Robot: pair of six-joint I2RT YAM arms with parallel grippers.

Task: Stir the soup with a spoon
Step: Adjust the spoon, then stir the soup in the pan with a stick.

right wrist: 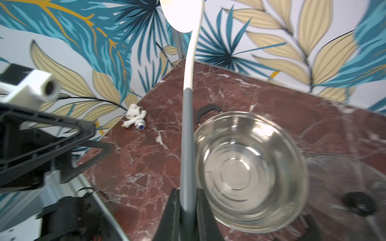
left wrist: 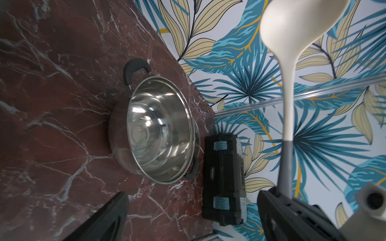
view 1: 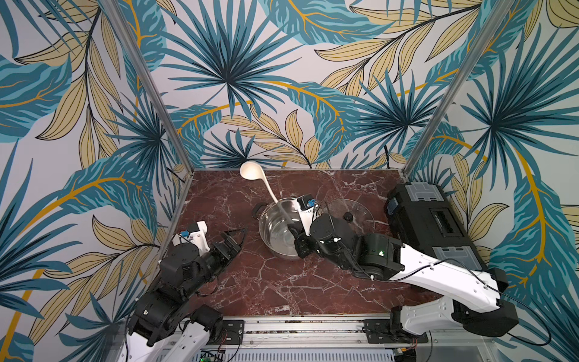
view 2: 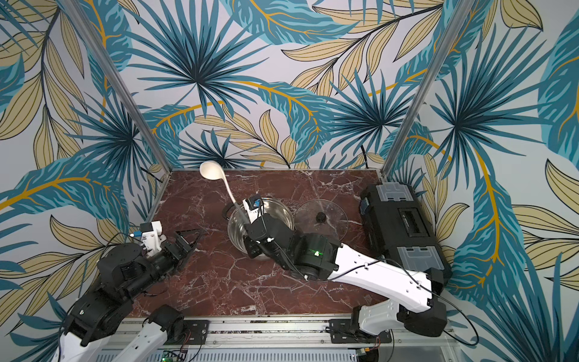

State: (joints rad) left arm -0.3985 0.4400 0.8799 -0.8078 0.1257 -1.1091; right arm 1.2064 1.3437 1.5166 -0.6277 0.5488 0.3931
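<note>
The steel pot [view 1: 275, 236] [view 2: 277, 216] [left wrist: 156, 129] [right wrist: 246, 171] with black side handles stands mid-table. Its inside is bare and shiny, and no soup shows. Over the pot, my right gripper [view 1: 292, 227] [view 2: 249, 224] [right wrist: 188, 200] is shut on the grey handle of the spoon [view 1: 252, 170] [view 2: 212, 170] [left wrist: 288, 94] [right wrist: 188, 129]. The spoon's cream bowl points up and away toward the back wall, outside the pot. Left of the pot, my left gripper [view 1: 238, 239] [view 2: 192, 239] [left wrist: 193, 212] stands open and holds nothing.
A clear glass lid [view 1: 347, 216] [view 2: 321, 217] [right wrist: 355, 187] with a black knob lies flat right of the pot. Along the right edge sits a black toolbox [view 1: 432, 219] [view 2: 404, 219] [left wrist: 223, 177]. Small white pipe pieces [right wrist: 135, 117] lie near the left edge.
</note>
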